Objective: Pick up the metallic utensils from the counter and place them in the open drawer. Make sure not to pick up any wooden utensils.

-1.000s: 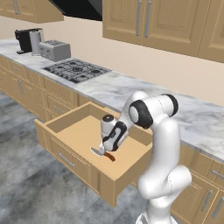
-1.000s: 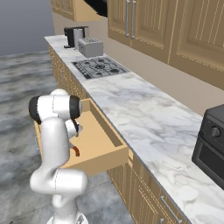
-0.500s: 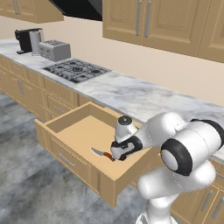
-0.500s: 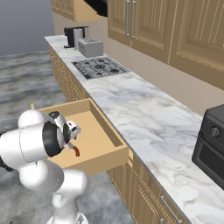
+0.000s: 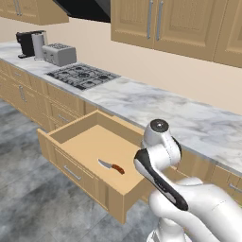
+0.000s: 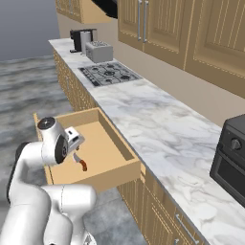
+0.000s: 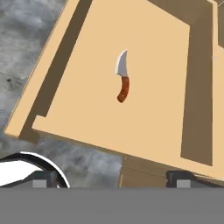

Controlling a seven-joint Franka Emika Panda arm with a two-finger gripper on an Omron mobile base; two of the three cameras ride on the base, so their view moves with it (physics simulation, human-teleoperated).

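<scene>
The short knife (image 7: 122,81), silver blade and reddish-brown handle, lies flat on the floor of the open drawer (image 7: 153,109), apart from the walls. It also shows in both base views, knife (image 5: 112,166) in the drawer (image 5: 71,163) and knife (image 6: 80,162) in the drawer (image 6: 119,146). My gripper (image 7: 113,180) hangs above the drawer's right side, open, with nothing between its fingertips (image 7: 43,179). The grey spoon-like utensil, the wooden spoons and the island counter are out of view.
Behind the drawer runs a narrow marble top (image 5: 156,106) with a gas stove (image 5: 82,75), a toaster (image 5: 59,54) and a coffee machine (image 5: 29,43). A black oven (image 6: 232,158) stands at its right end. Wall cabinets hang above; grey floor lies in front.
The gripper let go of the knife, which now lies free in the drawer. The arm has lifted out of the drawer and pulled back toward the base.
</scene>
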